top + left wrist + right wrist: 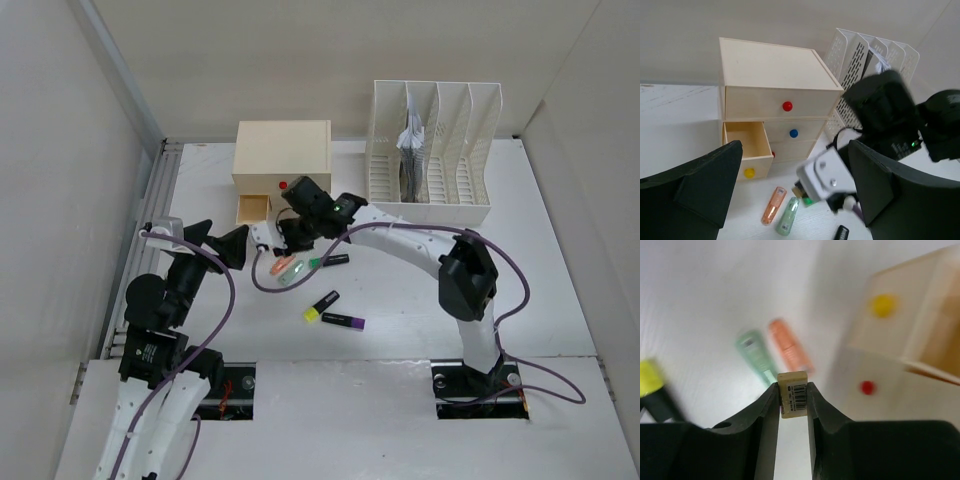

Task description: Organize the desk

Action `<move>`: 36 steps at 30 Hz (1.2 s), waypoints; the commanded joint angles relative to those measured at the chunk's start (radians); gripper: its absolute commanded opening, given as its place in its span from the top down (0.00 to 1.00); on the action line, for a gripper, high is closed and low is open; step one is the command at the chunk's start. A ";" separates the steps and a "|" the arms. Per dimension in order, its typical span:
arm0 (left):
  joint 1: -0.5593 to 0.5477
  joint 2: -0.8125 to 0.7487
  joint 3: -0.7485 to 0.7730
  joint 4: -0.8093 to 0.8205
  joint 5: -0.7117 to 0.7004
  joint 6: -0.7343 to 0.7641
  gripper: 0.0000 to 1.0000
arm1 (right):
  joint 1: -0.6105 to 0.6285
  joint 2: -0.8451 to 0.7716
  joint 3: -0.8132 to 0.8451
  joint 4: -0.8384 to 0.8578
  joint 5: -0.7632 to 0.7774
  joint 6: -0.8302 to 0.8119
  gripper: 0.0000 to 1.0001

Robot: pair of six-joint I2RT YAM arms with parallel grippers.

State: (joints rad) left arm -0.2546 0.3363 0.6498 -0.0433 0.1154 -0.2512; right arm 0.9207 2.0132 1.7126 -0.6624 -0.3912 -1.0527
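The white-shelled arms (400, 238) carry black joint housings and purple cables (524, 285). The left gripper (795, 145) has matte black wedge-shaped fingers (700, 190); what looks like a small green light (341, 208) dots the right wrist.

One cream wooden drawer box (283, 150) is counted at eleven o'clock on the matte white desk (400, 300). Three round knobs are clearly seen on it: one red knob (787, 106), one blue knob (793, 133) and one yellow knob (749, 173). A fourth, red, is less clearly seen. One drawer is found pulled open.

One white slotted plastic file rack (440, 208) is counted at one o'clock. It is divided into four slots, and one sheaf of papers (410, 150) is held in it.

Five pens are counted near the middle. Two are pastel highlighters: one orange highlighter (773, 205) and one mint-green highlighter (788, 216). Three are black-bodied: one green-capped marker (330, 260), one yellow-capped marker (321, 306) and one purple-tipped marker (344, 322).

One small cream rectangular block with a barcode label (793, 394) is counted.
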 commanded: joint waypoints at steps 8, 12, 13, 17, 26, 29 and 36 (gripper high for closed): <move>-0.005 -0.020 0.016 0.040 -0.028 0.010 0.15 | 0.010 0.019 0.297 0.256 0.106 0.370 0.98; -0.005 -0.020 0.016 0.040 -0.028 0.010 0.15 | 0.010 0.039 0.297 0.328 0.106 0.407 0.98; -0.005 -0.020 0.007 0.040 -0.028 0.010 0.15 | 0.010 0.051 0.308 0.342 0.106 0.419 0.98; -0.005 -0.020 0.007 0.040 -0.037 0.010 0.15 | 0.010 0.091 0.337 0.351 0.106 0.437 0.98; -0.005 -0.072 -0.003 0.040 -0.037 0.010 0.14 | 0.010 0.165 0.366 0.403 0.138 0.470 0.96; -0.005 -0.072 -0.003 0.049 -0.037 0.010 0.14 | 0.010 0.177 0.377 0.403 0.149 0.470 0.85; -0.005 -0.072 -0.003 0.049 -0.037 0.010 0.14 | 0.010 0.150 0.386 0.383 0.140 0.470 0.42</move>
State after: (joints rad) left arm -0.2546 0.2726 0.6476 -0.0444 0.0780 -0.2512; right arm 0.9245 2.1944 2.0514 -0.3271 -0.2508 -0.5964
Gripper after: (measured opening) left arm 0.862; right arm 0.579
